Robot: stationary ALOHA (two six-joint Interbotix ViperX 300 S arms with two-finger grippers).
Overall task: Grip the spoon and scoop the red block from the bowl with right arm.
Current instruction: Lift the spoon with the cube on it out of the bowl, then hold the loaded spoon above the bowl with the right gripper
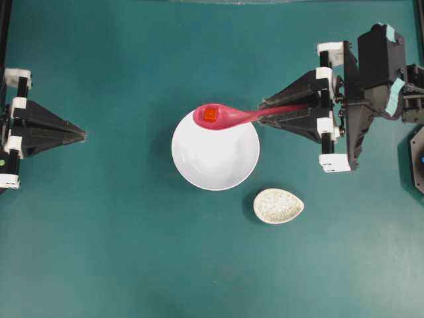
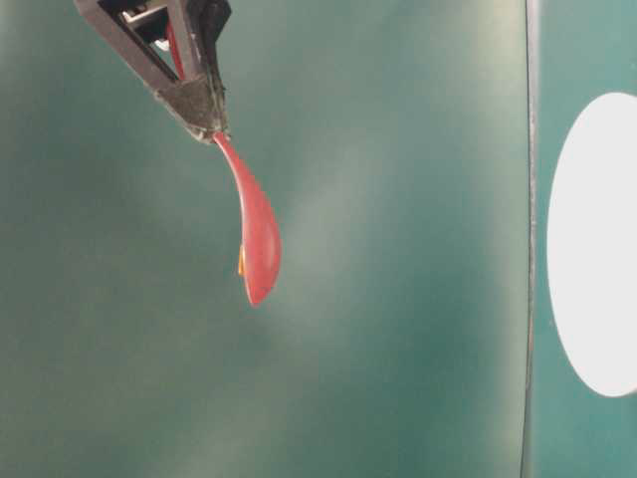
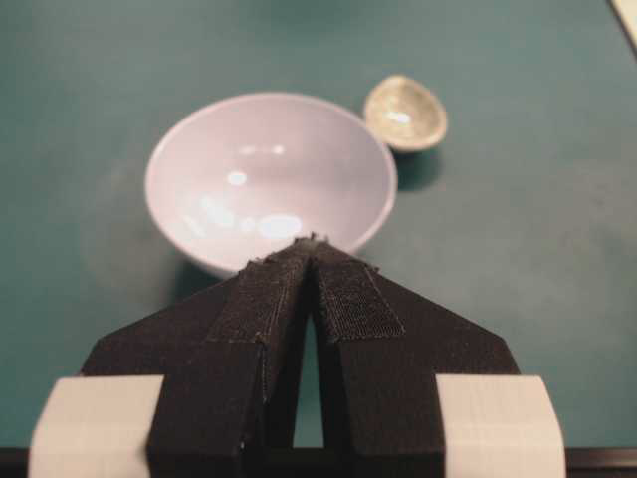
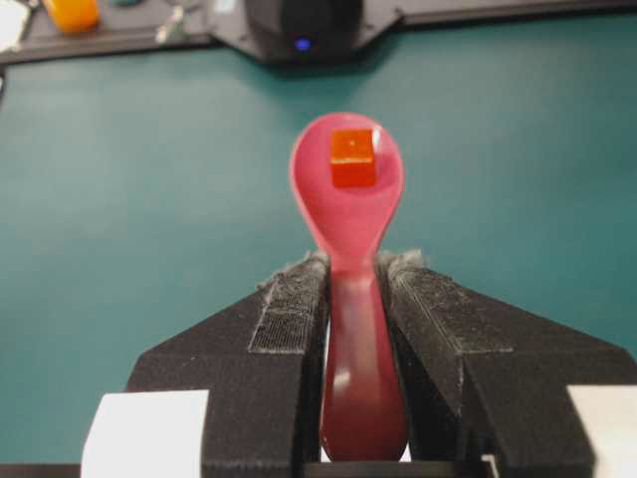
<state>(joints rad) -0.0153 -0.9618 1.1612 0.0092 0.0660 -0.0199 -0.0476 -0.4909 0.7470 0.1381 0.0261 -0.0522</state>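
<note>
My right gripper is shut on the handle of the pink-red spoon, and the wrist view shows both pads pressed on the handle. In the spoon's scoop sits the small red block, visible from overhead too, red block. From overhead the scoop hangs over the far rim of the white bowl; the table-level view shows the spoon raised in the air below the gripper. The bowl looks empty. My left gripper rests shut at the far left, holding nothing.
A small speckled egg-shaped dish lies on the green table just right of and nearer than the bowl; it shows as the dish beyond the bowl. Black equipment stands along the table's left and right edges.
</note>
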